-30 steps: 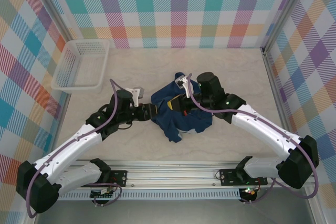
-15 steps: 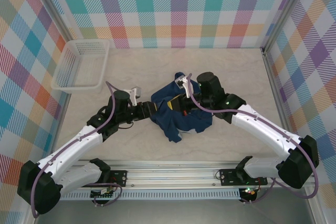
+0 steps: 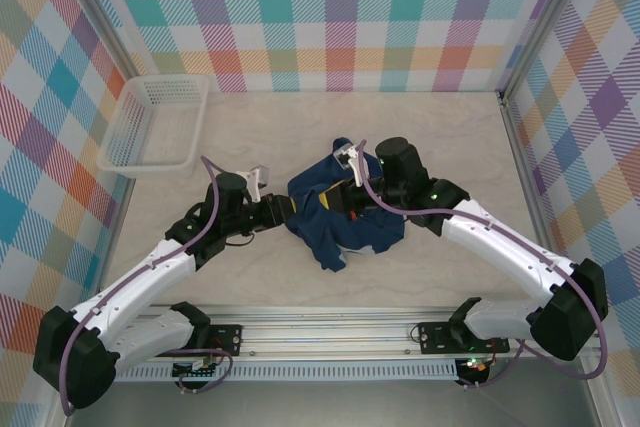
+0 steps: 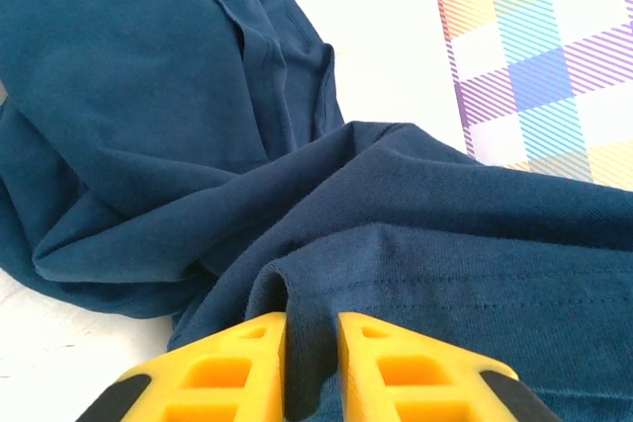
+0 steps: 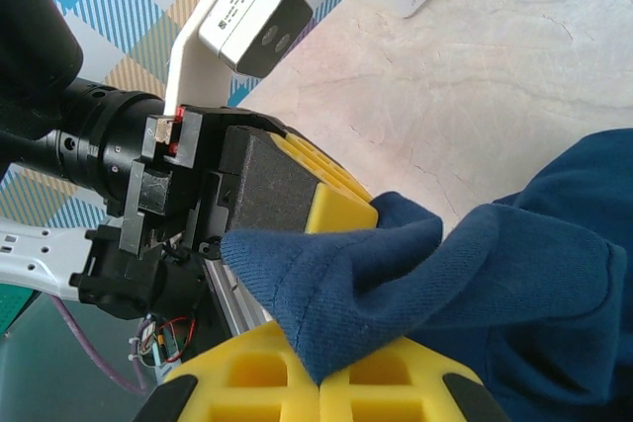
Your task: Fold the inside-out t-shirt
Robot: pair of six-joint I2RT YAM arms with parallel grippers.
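Inside-out t-shirt (image 3: 325, 237): bunched heap on the table (image 3: 450, 137), between my two grippers. Left gripper (image 4: 312, 328): jaws nearly together, a thin ridge of cloth between them, not yet pinched. Right gripper (image 5: 316, 382): clamped on another fold, just beside the left. Risk: the left pinch may come out shallow; pulling apart could slip the fabric free or drag tangled layers along.

I see the t-shirt (image 3: 325, 237) plain dark navy. The left hand (image 4: 312, 323) has yellow fingers. At upper left the basket (image 3: 155, 127) is white mesh; the counter (image 3: 430, 137) is pale beige and the walls (image 3: 340, 7) are pastel plaid.
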